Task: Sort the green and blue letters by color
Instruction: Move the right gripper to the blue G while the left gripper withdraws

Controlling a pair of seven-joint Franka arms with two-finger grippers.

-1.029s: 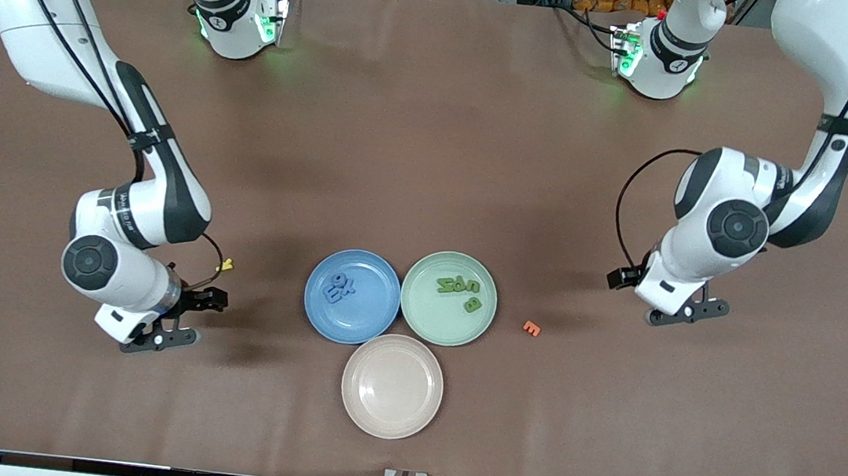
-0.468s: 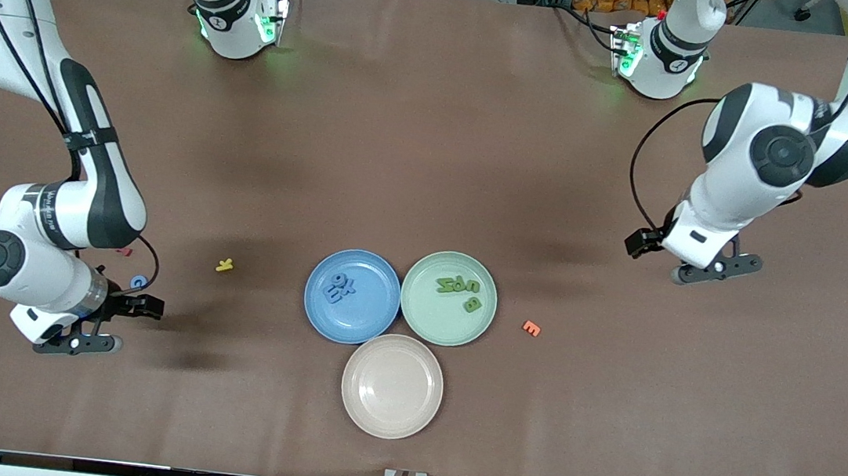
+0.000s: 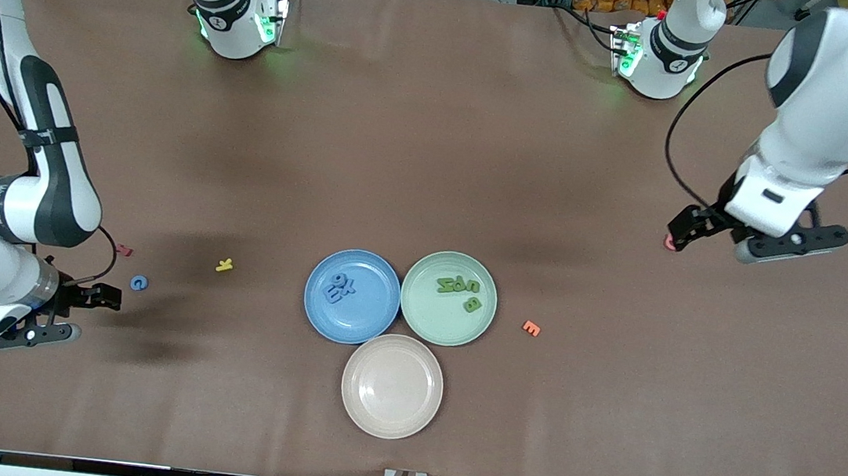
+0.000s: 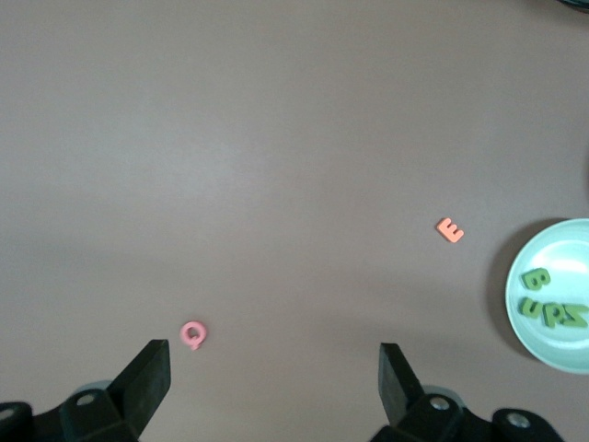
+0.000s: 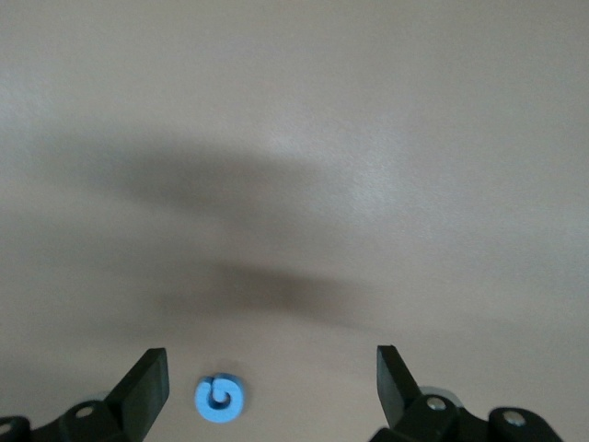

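While green letters (image 3: 459, 291) fill their plate, your blue G (image 3: 139, 283) lies loose near the empty, open right gripper (image 3: 57, 314); left gripper (image 3: 755, 240) open too.

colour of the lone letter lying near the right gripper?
Light blue, lying on the brown table between the open right gripper fingers; clearest in the right wrist view.

Brown table (image 3: 433, 152), three plates (image 3: 392, 386), loose blue (image 3: 139, 283), yellow (image 3: 225, 265), orange (image 3: 531, 328), pink (image 4: 193, 333) letters

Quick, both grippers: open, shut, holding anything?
Left gripper: open, empty, above bare table near the pink letter.
Right gripper: open, empty, above the table by the loose blue letter.
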